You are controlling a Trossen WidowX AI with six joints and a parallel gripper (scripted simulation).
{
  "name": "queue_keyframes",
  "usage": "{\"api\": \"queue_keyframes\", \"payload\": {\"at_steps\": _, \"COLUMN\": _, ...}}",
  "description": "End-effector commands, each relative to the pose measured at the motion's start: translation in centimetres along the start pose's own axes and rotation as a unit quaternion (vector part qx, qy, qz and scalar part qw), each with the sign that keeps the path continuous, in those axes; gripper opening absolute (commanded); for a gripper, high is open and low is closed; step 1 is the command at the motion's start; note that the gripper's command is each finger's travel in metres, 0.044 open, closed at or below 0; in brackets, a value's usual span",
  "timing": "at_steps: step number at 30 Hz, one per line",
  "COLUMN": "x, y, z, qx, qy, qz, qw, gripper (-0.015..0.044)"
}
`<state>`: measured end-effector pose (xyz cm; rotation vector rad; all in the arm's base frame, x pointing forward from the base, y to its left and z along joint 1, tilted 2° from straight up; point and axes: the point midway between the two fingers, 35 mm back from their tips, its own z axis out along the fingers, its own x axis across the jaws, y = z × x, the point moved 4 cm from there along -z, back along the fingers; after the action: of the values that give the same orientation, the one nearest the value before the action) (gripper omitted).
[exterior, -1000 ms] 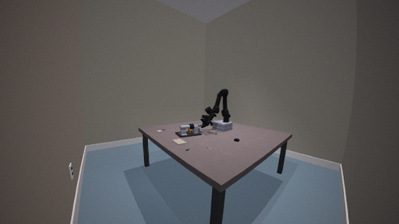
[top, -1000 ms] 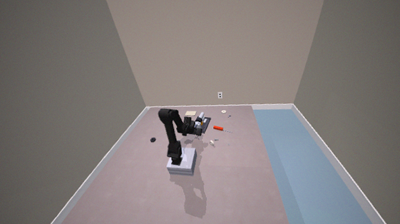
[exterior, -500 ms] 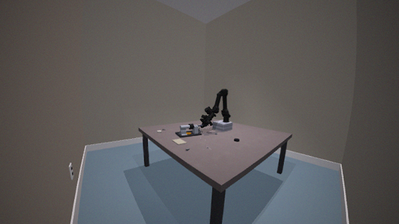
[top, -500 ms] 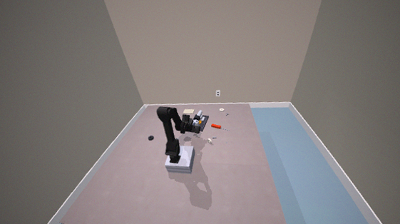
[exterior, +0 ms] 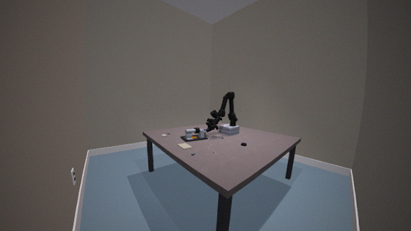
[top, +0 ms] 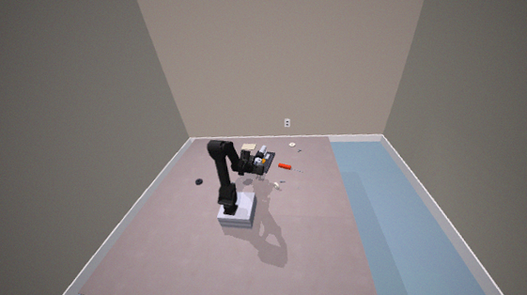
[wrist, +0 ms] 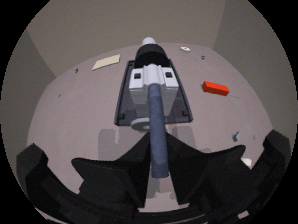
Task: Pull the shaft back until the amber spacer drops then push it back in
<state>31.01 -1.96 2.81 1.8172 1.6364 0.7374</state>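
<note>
Claw on the shaft, amber spacer down low at the tray

So the claw (top: 260, 168) (exterior: 209, 130) (wrist: 156, 135) was clenched on the blue-grey shaft (exterior: 206, 130) (wrist: 158, 132), gripping the part that stuck out at the arm's side of the dark tray (top: 271, 157) (exterior: 206, 138) (wrist: 187, 99). The amber spacer (top: 264, 161) (exterior: 194, 137) sat low at the tray, under the line of the shaft, between the big pale housing block (top: 263, 149) (exterior: 188, 134) at the far end and the smaller pale support (exterior: 201, 133) (wrist: 153, 82) nearer the arm. Couldn't tell whether it was flat or a bit tilted — too small in the shot.

The black ring (exterior: 196, 130) (wrist: 151, 54) was up at shaft height, above the tray, between those two blocks. A grey disc (wrist: 141, 124) showed beside the shaft at the tray's near end.

Other stuff around the tray: a red-handled screwdriver (top: 285, 166) (wrist: 215, 88) lay off to one side — the cream pad (top: 248, 147) (exterior: 184, 146) (wrist: 106, 62) was on the opposite side. A black puck (top: 198, 182) (exterior: 243, 144) was well apart from the tray, on the pad's side. All of it was on the brownish table (top: 308, 233) (exterior: 241, 162) (wrist: 75, 120).
</note>
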Motion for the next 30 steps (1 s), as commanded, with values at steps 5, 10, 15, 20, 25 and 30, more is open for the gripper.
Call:
{"api": "queue_keyframes", "payload": {"at_steps": 5, "x": 0.05, "y": 0.5, "z": 0.3, "qx": -0.004, "qy": 0.001, "qz": 0.001, "qw": 1.0, "gripper": 0.0}}
{"api": "queue_keyframes", "payload": {"at_steps": 10, "x": 0.05, "y": 0.63, "z": 0.42, "qx": -0.004, "qy": 0.001, "qz": 0.001, "qw": 1.0, "gripper": 0.0}}
{"api": "queue_keyframes", "payload": {"at_steps": 15, "x": 0.05, "y": 0.76, "z": 0.54, "qx": -0.004, "qy": 0.001, "qz": 0.001, "qw": 1.0, "gripper": 0.0}}
{"api": "queue_keyframes", "payload": {"at_steps": 20, "x": 0.05, "y": 0.89, "z": 0.66, "qx": -0.004, "qy": 0.001, "qz": 0.001, "qw": 1.0, "gripper": 0.0}}
{"api": "queue_keyframes", "payload": {"at_steps": 25, "x": 0.06, "y": 1.02, "z": 0.78, "qx": -0.004, "qy": 0.001, "qz": 0.001, "qw": 1.0, "gripper": 0.0}}
{"api": "queue_keyframes", "payload": {"at_steps": 30, "x": 0.06, "y": 1.15, "z": 0.9, "qx": -0.004, "qy": 0.001, "qz": 0.001, "qw": 1.0, "gripper": 0.0}}
